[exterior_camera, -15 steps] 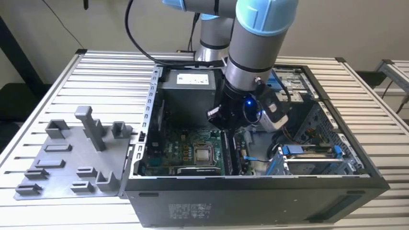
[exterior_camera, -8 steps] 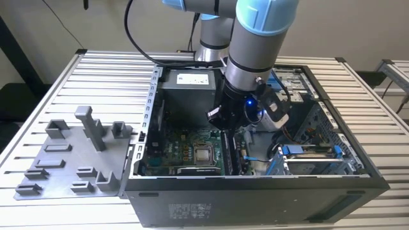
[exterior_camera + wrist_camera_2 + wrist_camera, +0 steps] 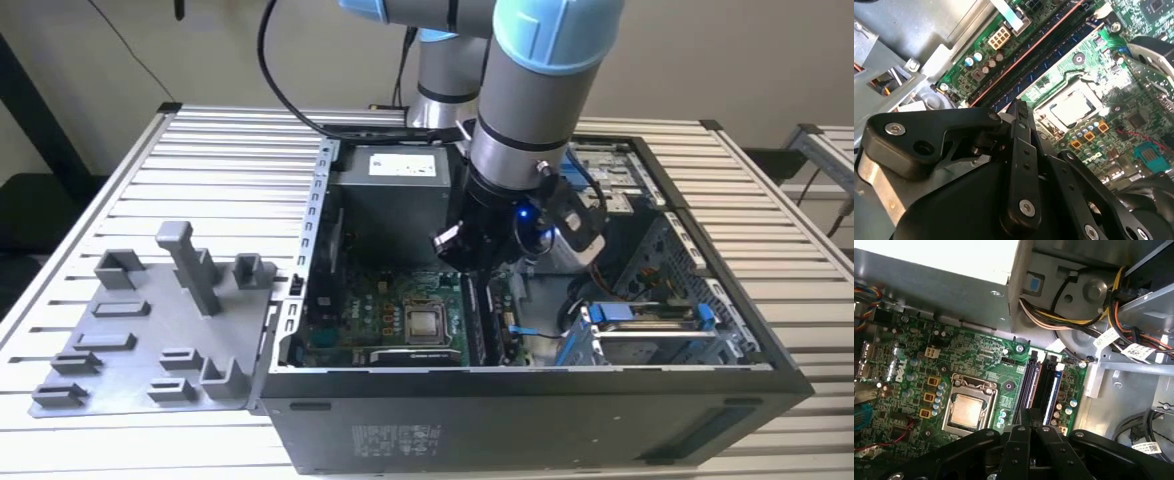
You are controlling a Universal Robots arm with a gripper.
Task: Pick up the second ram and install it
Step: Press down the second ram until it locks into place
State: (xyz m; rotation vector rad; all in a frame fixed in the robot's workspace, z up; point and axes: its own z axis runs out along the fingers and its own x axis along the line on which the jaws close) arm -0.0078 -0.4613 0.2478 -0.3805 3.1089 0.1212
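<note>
End effector (image 3: 1029,432) fingers pressed together over the memory slots (image 3: 1041,385), ram (image 3: 1052,392) seated lengthwise just beyond its tips

Second ram on edge among the memory slots

The second ram (image 3: 1032,384), a long, narrow dark stick, stood lengthwise in the slot row beside the processor socket on the green board; whether it was fully seated could not be told.
</note>
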